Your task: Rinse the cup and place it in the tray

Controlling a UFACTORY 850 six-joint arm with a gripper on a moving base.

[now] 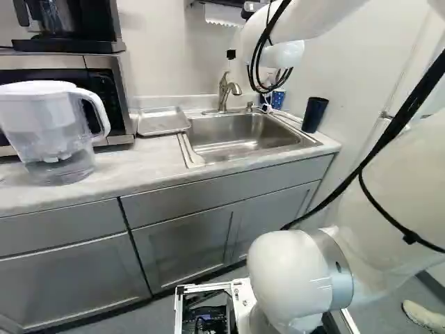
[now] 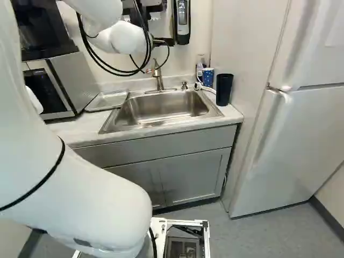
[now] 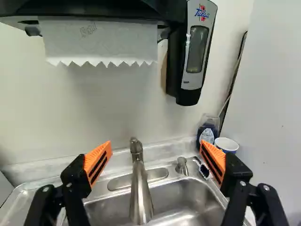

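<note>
A dark tumbler (image 1: 315,113) (image 2: 224,88) stands upright on the counter at the sink's right rear corner. Behind it is a blue patterned paper cup (image 2: 208,77), whose white rim shows beyond one finger in the wrist view. The shallow metal tray (image 1: 163,122) (image 2: 106,101) lies left of the sink (image 2: 161,106). At the sink's back edge rises the faucet (image 3: 141,190). In the wrist view my gripper (image 3: 155,146) is wide open above the sink, nothing held, with the faucet between its fingers. The faucet is in plain sight below the wrist in the base views.
Above the sink hang a paper towel dispenser (image 3: 99,40) and a soap dispenser (image 3: 195,52). A water pitcher (image 1: 52,129) and microwave (image 1: 104,76) stand on the counter at the left. A soap bottle (image 3: 207,131) is behind the sink; a refrigerator (image 2: 301,140) is at the right.
</note>
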